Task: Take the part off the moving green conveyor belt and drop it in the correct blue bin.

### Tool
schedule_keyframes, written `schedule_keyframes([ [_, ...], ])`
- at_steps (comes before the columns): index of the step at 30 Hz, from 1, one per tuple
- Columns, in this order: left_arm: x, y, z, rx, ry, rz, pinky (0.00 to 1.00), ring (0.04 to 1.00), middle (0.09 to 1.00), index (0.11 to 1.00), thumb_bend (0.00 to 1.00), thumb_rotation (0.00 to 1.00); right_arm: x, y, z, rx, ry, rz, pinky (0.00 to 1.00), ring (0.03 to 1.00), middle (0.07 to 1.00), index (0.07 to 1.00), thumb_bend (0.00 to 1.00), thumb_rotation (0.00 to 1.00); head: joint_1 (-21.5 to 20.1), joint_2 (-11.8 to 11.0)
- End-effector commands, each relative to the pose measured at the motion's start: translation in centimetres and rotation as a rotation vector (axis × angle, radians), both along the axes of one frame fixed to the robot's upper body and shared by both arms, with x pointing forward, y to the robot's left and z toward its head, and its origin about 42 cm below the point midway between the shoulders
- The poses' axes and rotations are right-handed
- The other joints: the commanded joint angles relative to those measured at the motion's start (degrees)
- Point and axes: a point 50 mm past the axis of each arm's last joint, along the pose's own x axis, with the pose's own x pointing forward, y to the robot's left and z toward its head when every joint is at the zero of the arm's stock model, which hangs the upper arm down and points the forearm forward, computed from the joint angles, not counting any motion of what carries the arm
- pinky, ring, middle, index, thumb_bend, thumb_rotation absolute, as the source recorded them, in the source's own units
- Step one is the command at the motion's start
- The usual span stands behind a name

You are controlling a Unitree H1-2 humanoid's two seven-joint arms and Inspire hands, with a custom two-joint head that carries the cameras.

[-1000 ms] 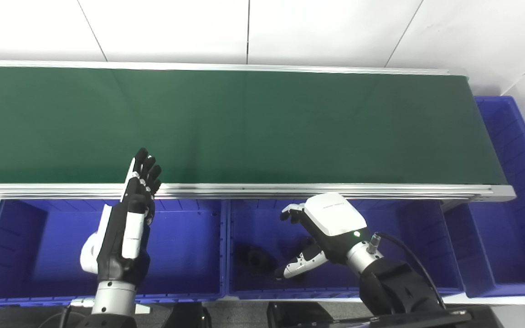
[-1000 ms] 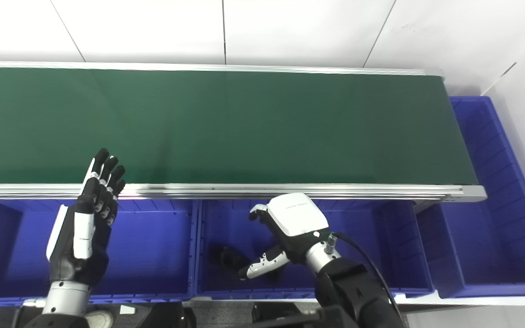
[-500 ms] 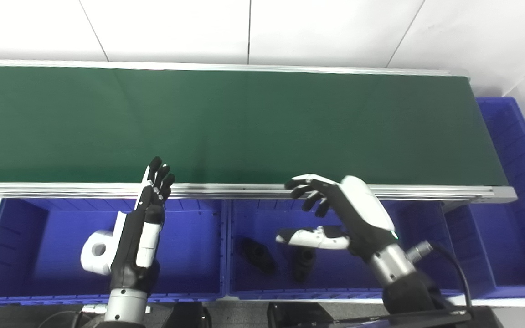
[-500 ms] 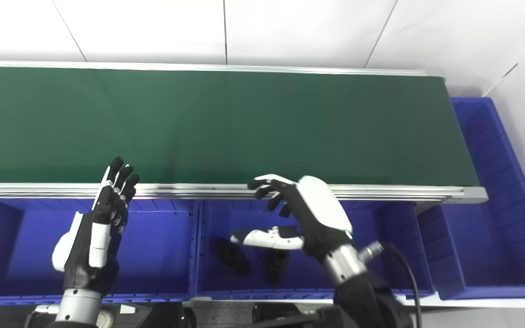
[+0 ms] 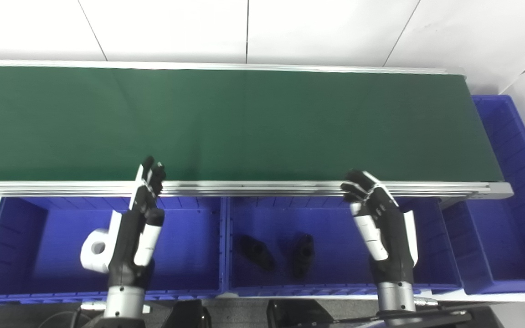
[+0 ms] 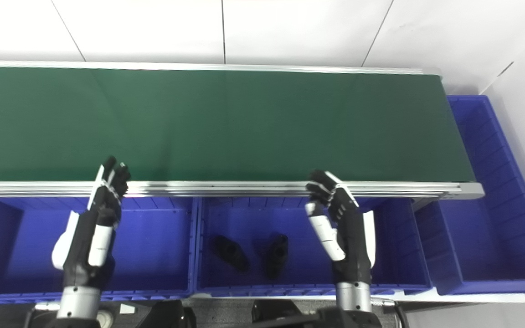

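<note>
Nearest me, both hands were empty with fingers held together: the left hand (image 5: 135, 228) and right hand (image 5: 383, 225) over the long blue plastic bins (image 5: 189, 255). Two small black moulded parts (image 5: 255, 250) lay in the middle bin, probably light, stiff, best pinched across the body. Beyond, the green conveyor belt (image 5: 244, 123) carried nothing, backed by white tiled wall (image 5: 244, 27).

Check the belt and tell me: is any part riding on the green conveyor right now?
No: the green conveyor belt is bare end to end, and the only black parts lie in the middle blue bin.
</note>
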Motion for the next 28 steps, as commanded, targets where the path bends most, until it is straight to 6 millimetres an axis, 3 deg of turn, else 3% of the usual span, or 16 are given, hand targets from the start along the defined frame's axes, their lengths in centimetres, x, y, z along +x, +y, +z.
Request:
schedule_keyframes([
  [1, 0.3, 0.0, 0.5, 0.019, -0.077, 0.018, 0.98, 0.956, 0.960, 1.000, 0.59, 0.93, 0.3, 0.4, 0.5, 0.000, -0.075, -0.012, 0.74, 0.784, 0.839, 0.834, 0.62, 0.89, -0.1, -0.8],
  [5, 0.5, 0.1, 0.3, 0.048, -0.103, 0.033, 0.98, 0.966, 0.978, 1.000, 0.59, 0.95, 0.4, 0.3, -0.2, 0.002, -0.061, -0.009, 0.76, 0.810, 0.890, 0.894, 0.63, 0.93, -0.3, -1.2],
  [11, 0.6, 0.3, 0.7, 0.054, -0.106, 0.056, 1.00, 0.976, 0.987, 1.000, 0.71, 0.94, 0.5, 0.2, -0.1, -0.026, -0.051, 0.011, 0.76, 0.841, 0.942, 0.954, 0.62, 0.93, -0.9, 0.3],
  [20, 0.5, 0.5, 0.9, 0.028, -0.109, 0.042, 1.00, 0.987, 1.000, 1.000, 0.64, 0.91, 0.3, 0.5, -0.1, -0.040, -0.040, 0.037, 0.78, 0.849, 0.952, 0.968, 0.60, 0.93, -1.2, 1.1],
  [24, 0.3, 0.5, 1.3, 0.039, -0.102, 0.045, 1.00, 0.991, 1.000, 1.000, 0.66, 0.92, 0.3, 0.6, 0.3, -0.050, -0.036, 0.042, 0.78, 0.850, 0.949, 0.970, 0.59, 0.93, -1.5, 2.3],
  [28, 0.5, 0.6, 1.8, 0.042, -0.103, 0.045, 1.00, 0.992, 1.000, 1.000, 0.66, 0.93, 0.5, 0.8, 0.8, -0.059, -0.032, 0.048, 0.78, 0.855, 0.951, 0.971, 0.61, 0.94, -3.1, 5.1],
])
